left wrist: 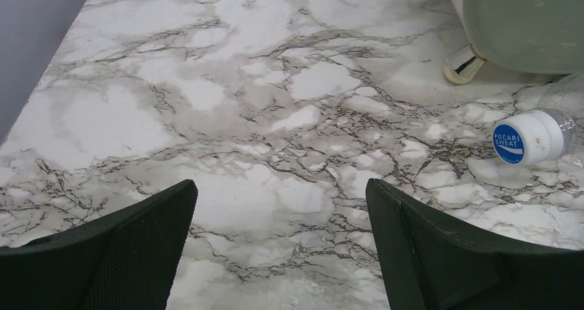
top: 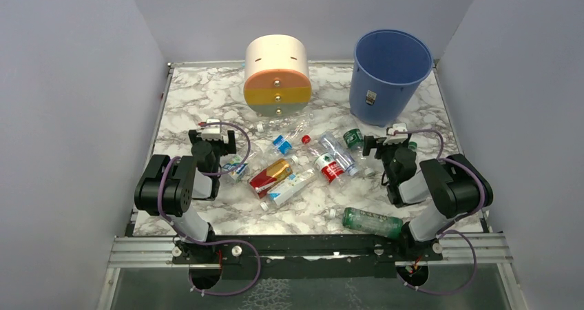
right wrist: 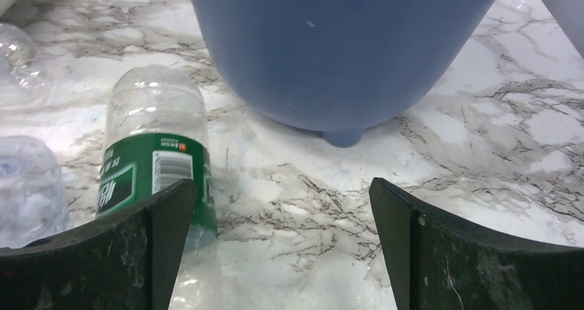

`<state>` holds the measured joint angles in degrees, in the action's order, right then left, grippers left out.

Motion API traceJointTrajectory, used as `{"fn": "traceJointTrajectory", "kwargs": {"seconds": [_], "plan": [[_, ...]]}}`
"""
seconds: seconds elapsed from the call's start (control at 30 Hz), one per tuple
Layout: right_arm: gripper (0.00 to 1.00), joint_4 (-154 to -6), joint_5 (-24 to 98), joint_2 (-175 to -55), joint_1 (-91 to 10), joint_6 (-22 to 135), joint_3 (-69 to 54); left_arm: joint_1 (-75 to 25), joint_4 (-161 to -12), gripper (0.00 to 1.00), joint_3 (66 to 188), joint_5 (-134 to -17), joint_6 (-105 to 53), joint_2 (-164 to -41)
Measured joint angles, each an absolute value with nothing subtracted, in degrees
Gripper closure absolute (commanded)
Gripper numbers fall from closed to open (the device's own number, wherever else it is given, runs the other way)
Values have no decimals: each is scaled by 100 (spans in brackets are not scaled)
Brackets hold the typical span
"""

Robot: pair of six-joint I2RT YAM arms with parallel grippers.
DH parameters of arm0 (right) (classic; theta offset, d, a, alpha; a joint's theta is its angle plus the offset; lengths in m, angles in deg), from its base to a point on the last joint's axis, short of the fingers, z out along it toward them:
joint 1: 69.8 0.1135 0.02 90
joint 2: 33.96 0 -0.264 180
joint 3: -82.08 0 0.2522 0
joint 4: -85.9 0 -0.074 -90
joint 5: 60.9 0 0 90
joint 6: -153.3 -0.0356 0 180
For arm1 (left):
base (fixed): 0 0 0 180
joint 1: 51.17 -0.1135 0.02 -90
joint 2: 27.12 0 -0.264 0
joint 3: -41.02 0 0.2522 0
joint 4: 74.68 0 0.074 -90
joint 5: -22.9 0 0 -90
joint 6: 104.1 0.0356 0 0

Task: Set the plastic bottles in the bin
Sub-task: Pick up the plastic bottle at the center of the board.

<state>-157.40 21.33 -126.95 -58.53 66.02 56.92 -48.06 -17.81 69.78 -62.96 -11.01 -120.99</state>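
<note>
Nothing binned as far as I can see: my left gripper [left wrist: 281,210] and right gripper [right wrist: 281,207] gape wide, both empty, the plastic bottles [top: 330,167] lie scattered mid-frame (one lower right), and the bin [top: 398,98] stands upper right.

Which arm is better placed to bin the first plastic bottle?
Right. The right gripper, open, sits beside the green-labelled clear plastic bottle, directly before the round blue plastic bin; the left gripper faces mostly bare marble tabletop.
</note>
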Motion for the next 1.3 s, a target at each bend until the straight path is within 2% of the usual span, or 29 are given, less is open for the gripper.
{"fn": "traceJointTrajectory", "kwargs": {"seconds": [0.2,0.53,0.7,0.87,1.03,1.3], "plan": [[1,-15558,2332,-12070,-5853,6722,5941,-4769,-2240,1,6985,-6248,-1086,-11568],[1,-13414,3105,-9832,-5853,6753,5377,-4205,-3578,1,7343,-6005,-1138,-10258],[1,-11919,3820,-9078,-5853,6462,4511,-3938,-4177,1,7566,-5990,-1374,-9679],[1,-11340,4474,-8455,-5851,6023,4208,-3905,-4826,1,8076,-6082,-1844,-9264],[1,-10586,4690,-8274,-5853,5400,3871,-3905,-5453,1,8508,-6298,-2406,-8818],[1,-8459,4655,-8969,-5853,4952,1768,-3905,-6806,1,9472,-6455,-3311,-8608]]}}
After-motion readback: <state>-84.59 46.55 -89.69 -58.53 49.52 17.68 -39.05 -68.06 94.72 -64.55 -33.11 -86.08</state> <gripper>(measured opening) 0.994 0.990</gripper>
